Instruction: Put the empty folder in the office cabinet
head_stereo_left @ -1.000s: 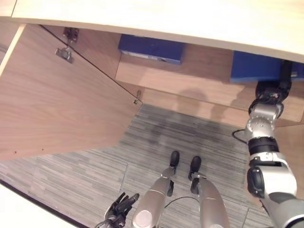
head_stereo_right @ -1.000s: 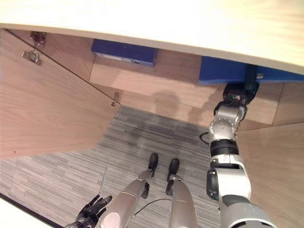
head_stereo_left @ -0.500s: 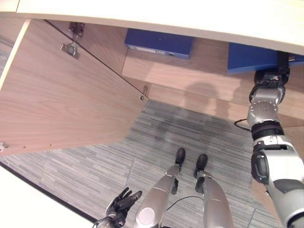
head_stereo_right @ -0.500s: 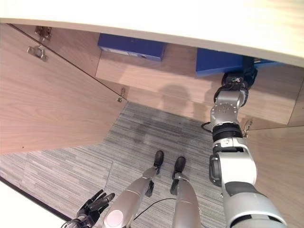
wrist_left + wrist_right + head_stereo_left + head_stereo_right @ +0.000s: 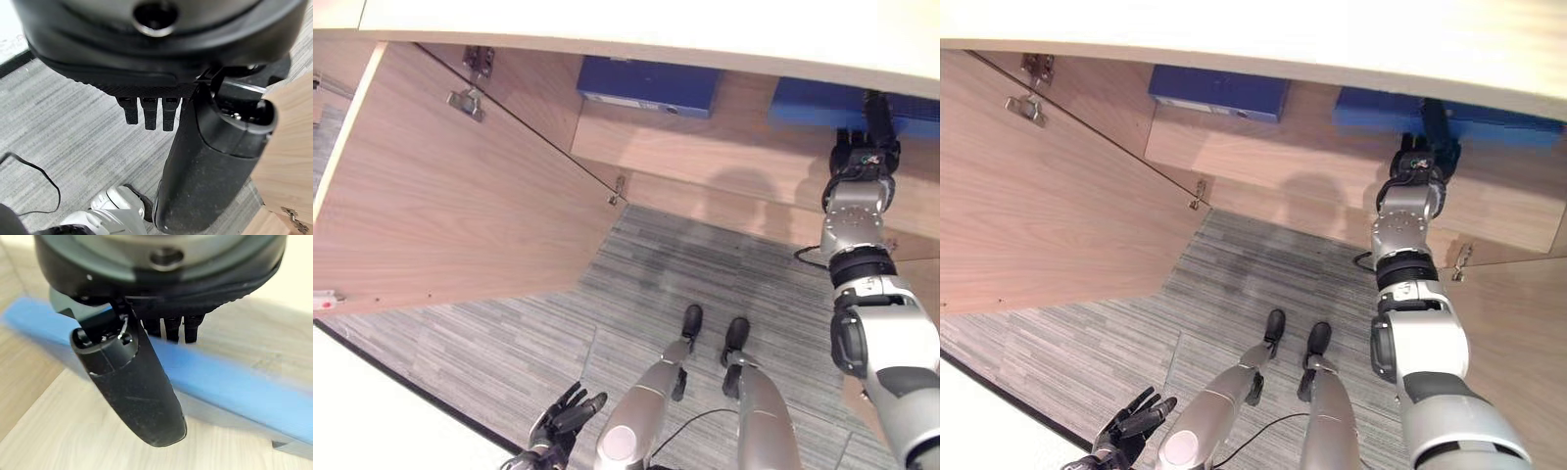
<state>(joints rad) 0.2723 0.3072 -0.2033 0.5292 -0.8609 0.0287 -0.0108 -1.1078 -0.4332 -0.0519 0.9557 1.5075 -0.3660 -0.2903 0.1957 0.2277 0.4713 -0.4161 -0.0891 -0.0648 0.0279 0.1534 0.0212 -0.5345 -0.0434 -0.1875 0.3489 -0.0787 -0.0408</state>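
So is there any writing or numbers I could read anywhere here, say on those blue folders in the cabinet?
No text can be read.
Left blue folder: a pale strip along its edge, too small to read.
Right blue folder, under the right hand on the cabinet shelf: plain blue, no print visible.
Open cabinet door: bare wood and metal hinges, no label.
Left hand low over the carpet: no markings.
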